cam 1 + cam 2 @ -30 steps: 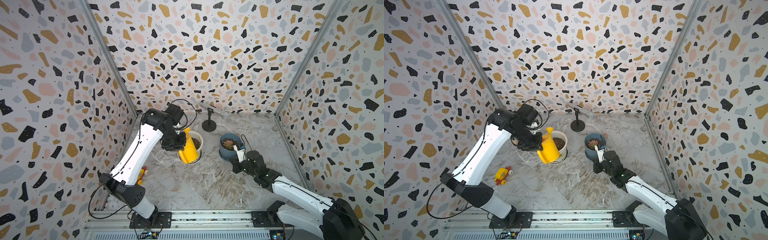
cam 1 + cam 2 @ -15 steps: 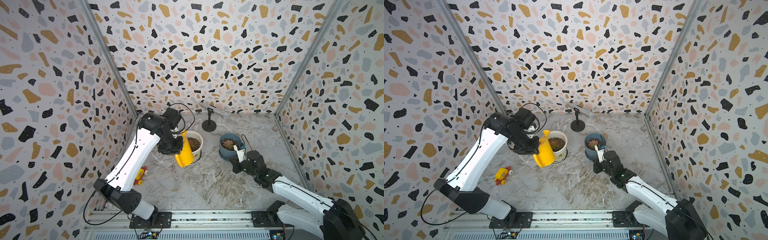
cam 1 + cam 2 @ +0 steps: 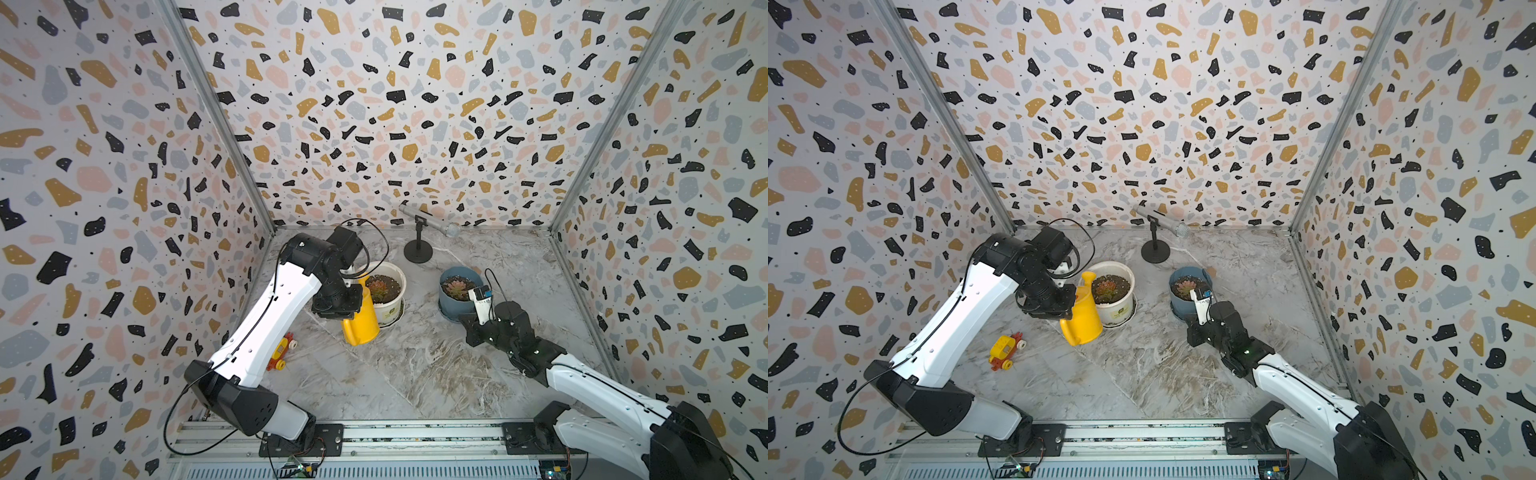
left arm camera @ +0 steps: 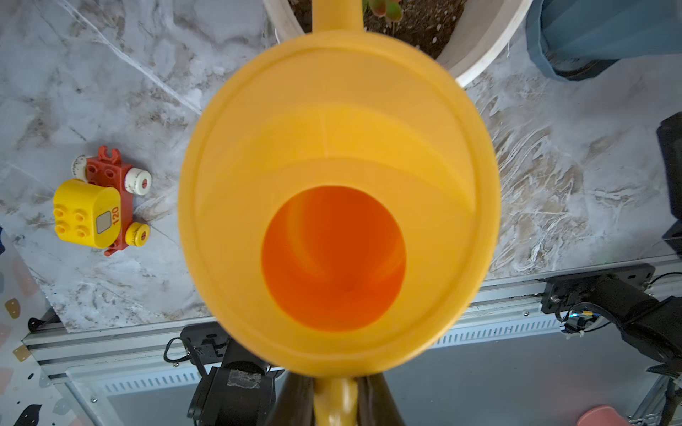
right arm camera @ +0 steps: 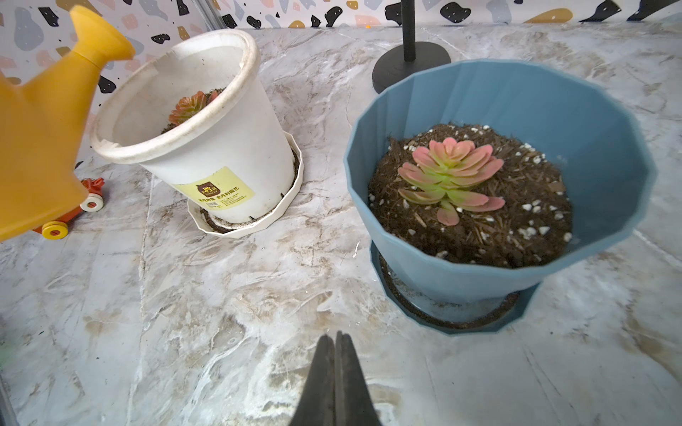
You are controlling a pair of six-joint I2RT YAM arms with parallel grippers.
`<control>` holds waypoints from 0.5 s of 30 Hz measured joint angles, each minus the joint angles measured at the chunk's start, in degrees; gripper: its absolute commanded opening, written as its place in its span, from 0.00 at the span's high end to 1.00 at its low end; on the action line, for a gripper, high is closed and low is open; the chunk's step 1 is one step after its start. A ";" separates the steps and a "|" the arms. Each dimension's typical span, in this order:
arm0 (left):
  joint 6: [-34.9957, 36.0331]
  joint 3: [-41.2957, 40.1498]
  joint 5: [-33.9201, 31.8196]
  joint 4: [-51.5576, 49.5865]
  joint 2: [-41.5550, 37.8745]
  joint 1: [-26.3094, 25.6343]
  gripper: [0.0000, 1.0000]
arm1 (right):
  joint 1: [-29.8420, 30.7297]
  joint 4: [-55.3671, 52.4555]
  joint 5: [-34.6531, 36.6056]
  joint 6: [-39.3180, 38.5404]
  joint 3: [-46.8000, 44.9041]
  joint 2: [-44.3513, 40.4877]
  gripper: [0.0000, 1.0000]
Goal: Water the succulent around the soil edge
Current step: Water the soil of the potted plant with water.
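Nearest, the right gripper (image 5: 335,337) is pressed closed and empty, beside a faceted blue plastic pot (image 5: 479,284). The left gripper (image 4: 335,387) clamps the handle of an upright yellow plastic watering can (image 3: 360,320), its spout at the rim of a round white plastic pot (image 3: 388,309) holding the pink-green succulent (image 3: 377,287).

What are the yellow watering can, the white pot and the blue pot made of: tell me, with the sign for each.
The watering can looks like moulded plastic, smooth and semi-matte: even yellow, light glowing through its wall. The white pot is probably plastic too, matte and scuffed: thin rolled rim, stuck-on label. The blue pot also seems plastic, satin: thin faceted wall, uniform colour.
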 measured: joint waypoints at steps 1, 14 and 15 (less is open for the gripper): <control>0.09 -0.37 -0.07 -0.02 -0.20 0.00 1.00 | 0.00 0.00 0.00 0.00 0.00 -0.07 1.00; 0.96 -4.76 -0.26 0.00 -3.23 0.00 1.00 | 0.00 -0.04 0.17 -0.02 0.00 -0.31 1.00; 1.01 -4.96 -0.26 -0.02 -3.43 0.00 1.00 | 0.00 -0.04 0.17 -0.02 0.00 -0.31 1.00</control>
